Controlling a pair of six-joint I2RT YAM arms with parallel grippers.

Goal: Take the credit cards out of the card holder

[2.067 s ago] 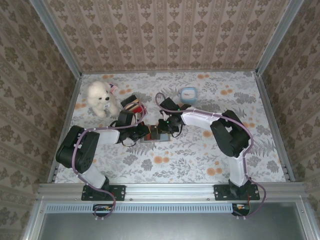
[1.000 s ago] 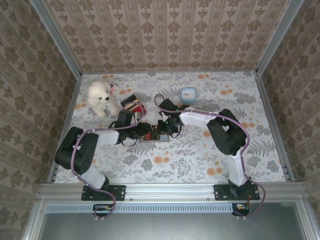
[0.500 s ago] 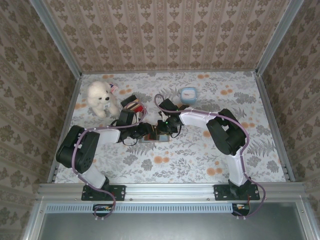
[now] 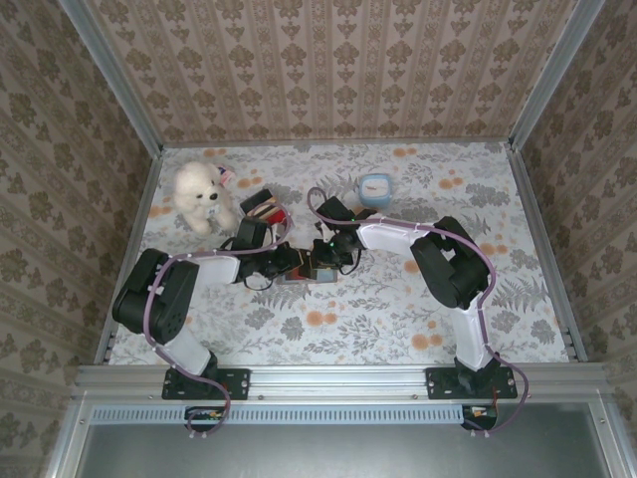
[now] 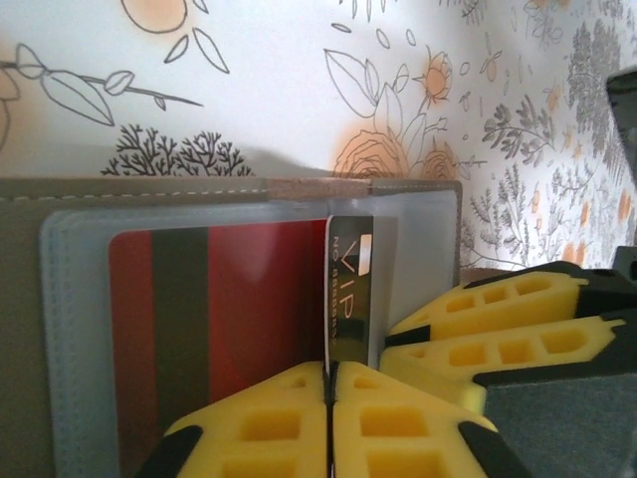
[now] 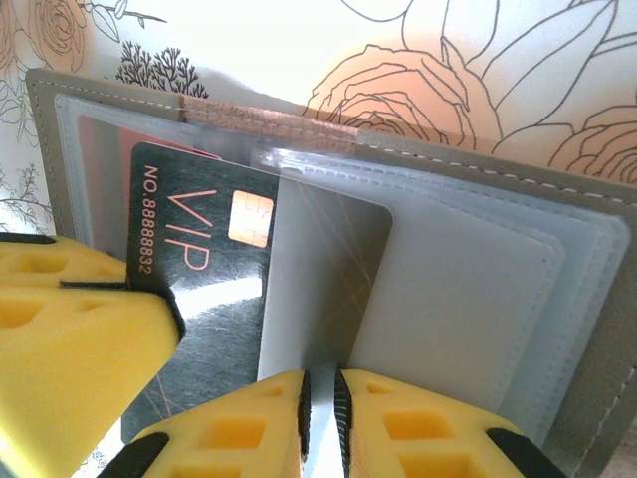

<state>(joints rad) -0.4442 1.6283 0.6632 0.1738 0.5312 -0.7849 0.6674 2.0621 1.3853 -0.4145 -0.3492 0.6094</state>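
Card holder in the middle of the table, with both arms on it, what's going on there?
Both arms are working at the open card holder, which lies on the flowered table. The left claw is shut on a black VIP card that sits partly out of its pocket. The right claw pinches a clear sleeve of the holder, apparently to steady it. A red card lies inside another sleeve. The black card is not free yet.

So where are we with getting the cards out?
Done: card holder lies open. In hand: left tool pinches the black VIP card, partly pulled out; right tool clamps a pocket leaf. Left: free that card, then the red card, still sleeved.
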